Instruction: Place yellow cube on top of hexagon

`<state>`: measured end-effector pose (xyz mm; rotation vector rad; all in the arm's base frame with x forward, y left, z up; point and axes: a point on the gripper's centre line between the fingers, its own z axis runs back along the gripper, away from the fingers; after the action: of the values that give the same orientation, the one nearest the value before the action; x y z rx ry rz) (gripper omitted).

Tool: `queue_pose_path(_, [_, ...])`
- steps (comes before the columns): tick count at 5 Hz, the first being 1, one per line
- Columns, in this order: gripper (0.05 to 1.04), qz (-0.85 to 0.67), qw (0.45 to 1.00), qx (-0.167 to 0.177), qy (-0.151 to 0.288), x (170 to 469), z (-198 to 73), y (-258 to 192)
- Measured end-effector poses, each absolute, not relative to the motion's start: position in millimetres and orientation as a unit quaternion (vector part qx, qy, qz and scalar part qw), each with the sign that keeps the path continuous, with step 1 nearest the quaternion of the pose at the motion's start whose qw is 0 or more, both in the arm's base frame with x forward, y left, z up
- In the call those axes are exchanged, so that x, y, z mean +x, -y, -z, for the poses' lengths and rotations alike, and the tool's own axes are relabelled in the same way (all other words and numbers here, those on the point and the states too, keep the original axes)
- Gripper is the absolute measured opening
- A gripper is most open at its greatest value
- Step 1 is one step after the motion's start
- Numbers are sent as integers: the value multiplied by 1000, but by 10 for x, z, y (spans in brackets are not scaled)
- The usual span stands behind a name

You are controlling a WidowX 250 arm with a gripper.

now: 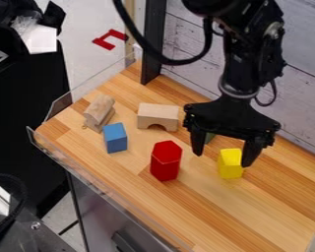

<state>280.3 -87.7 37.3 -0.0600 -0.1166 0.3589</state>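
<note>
Gripper (223, 158) spread wide at the yellow cube (230, 164), which sits at three o'clock from the red hexagon (166, 161).
Seen from the camera, the black gripper hangs down with its two fingers well apart and grips nothing; the yellow cube shows between them, close to the right-hand one in the view, though whether they touch I cannot tell. The cube rests on the wooden table (206, 209), and the hexagon stands upright on the same surface, its top bare. From the hexagon, a blue block (115, 138) lies at ten o'clock, a wooden arch (157, 117) near twelve, a ridged wooden piece (100, 111) between ten and eleven, and a partly hidden green thing (209, 138) at two.
</note>
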Motion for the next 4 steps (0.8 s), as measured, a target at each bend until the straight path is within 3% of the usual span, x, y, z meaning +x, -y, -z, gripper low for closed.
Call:
queue_pose_path(3, [1000, -189, 979, -35, 73, 3007, -278, 987])
queue_pose_path(4, [1000, -229, 972, 6, 60, 3073, -252, 1048])
